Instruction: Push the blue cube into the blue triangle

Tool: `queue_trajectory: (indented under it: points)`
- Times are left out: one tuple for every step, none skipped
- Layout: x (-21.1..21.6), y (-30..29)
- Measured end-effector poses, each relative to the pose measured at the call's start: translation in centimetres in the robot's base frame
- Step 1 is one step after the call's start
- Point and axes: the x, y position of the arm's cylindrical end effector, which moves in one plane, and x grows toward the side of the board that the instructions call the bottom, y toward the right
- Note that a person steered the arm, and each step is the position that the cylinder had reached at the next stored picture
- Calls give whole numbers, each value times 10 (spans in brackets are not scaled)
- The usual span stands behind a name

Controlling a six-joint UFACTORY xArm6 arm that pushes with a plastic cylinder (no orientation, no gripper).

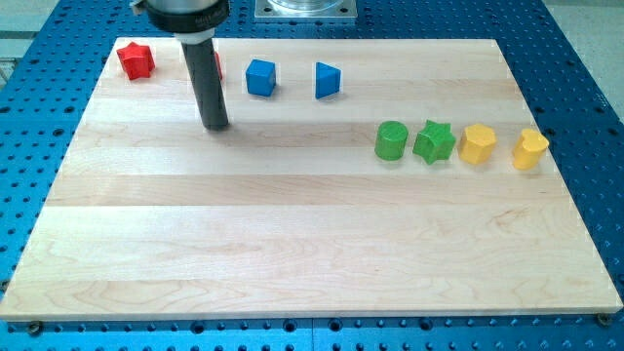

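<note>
While we move low: our tip (216, 126) is at the counter (292, 244), down-left of the blue cube (260, 77).
Blue cube: near the blue triangle (328, 80), apart, left of it.
Gripper: we carry none; nothing held.

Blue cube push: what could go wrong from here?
1. My tip sits below-left of the blue cube, not level with it. A push from this angle would likely send the cube toward the view's top edge, past the blue triangle.
2. A red block is mostly hidden behind the rod; lining up left of the cube may knock it.
3. An off-centre contact could spin the cube so it glances off the triangle.
</note>
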Motion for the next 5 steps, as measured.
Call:
queue_trajectory:
  points:
    - [-31,1]
    - [-52,2]
    - [-67,15]
    - [-74,45]
    - [-86,68]
